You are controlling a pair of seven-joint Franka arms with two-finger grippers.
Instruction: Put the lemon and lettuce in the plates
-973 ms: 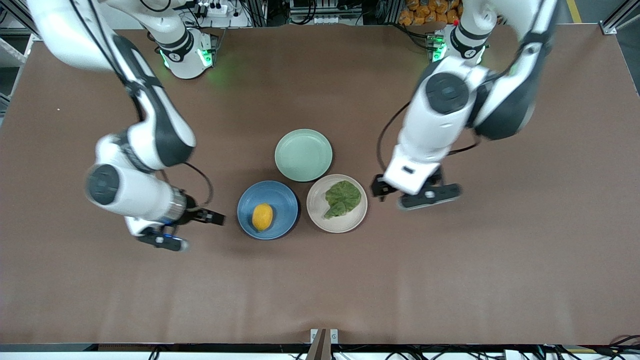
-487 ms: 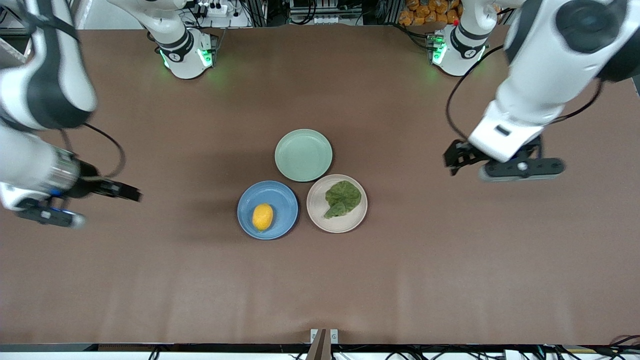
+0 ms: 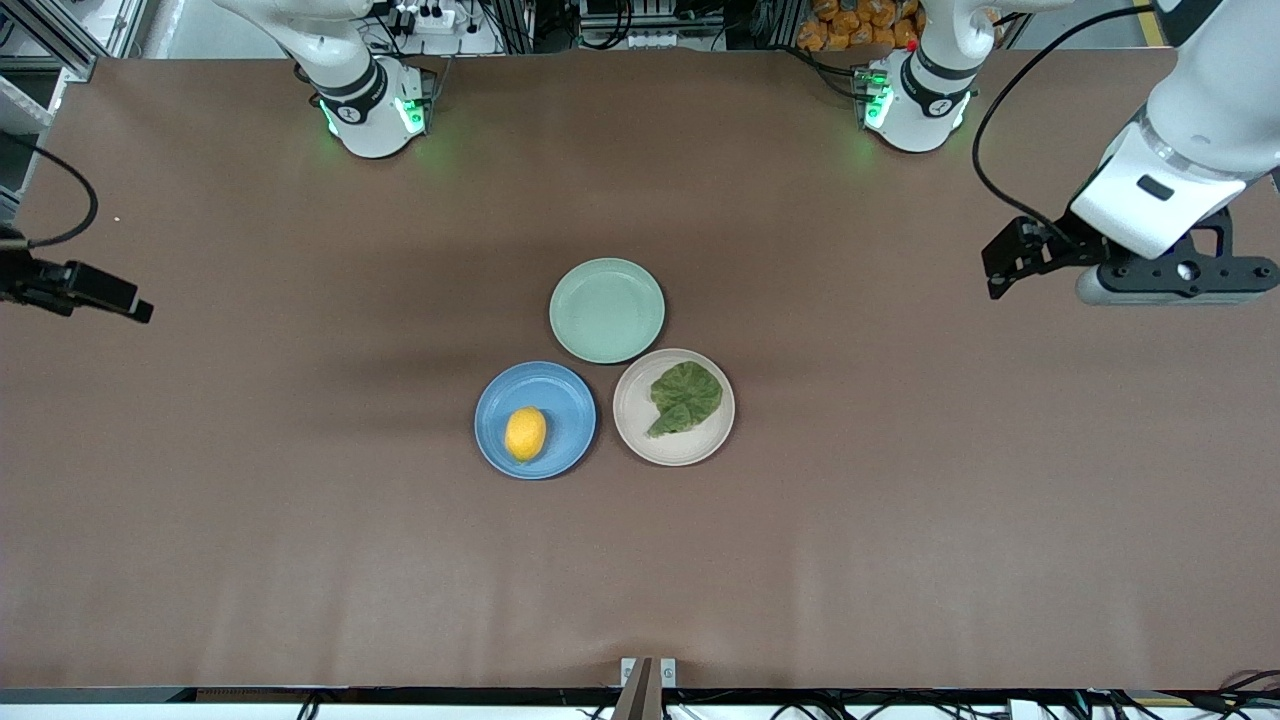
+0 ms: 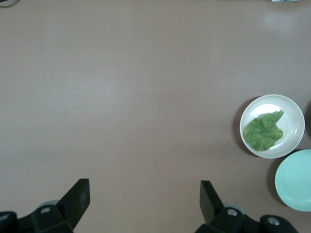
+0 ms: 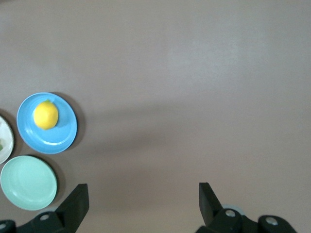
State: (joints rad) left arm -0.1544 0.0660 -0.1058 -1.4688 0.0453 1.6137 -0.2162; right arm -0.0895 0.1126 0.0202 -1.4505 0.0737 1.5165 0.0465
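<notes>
The yellow lemon [image 3: 525,433] lies in the blue plate [image 3: 562,398]. The green lettuce [image 3: 686,397] lies in the beige-pink plate [image 3: 640,432] beside it. My left gripper [image 3: 993,272] is open and empty, up over bare table toward the left arm's end. My right gripper [image 3: 137,307] is open and empty over the table's edge at the right arm's end. The left wrist view shows its open gripper [image 4: 144,194], the lettuce [image 4: 263,132] and its plate [image 4: 293,109]. The right wrist view shows its open gripper [image 5: 142,196], the lemon [image 5: 46,115] and the blue plate [image 5: 62,137].
An empty pale green plate [image 3: 607,310] is close to both plates, farther from the front camera; it also shows in the left wrist view [image 4: 296,180] and the right wrist view [image 5: 28,182]. Brown table surface [image 3: 900,520] surrounds the plates.
Both arms have drawn back from the plates toward their own ends of the table, grippers open. The lemon, lettuce and plates have not moved.
</notes>
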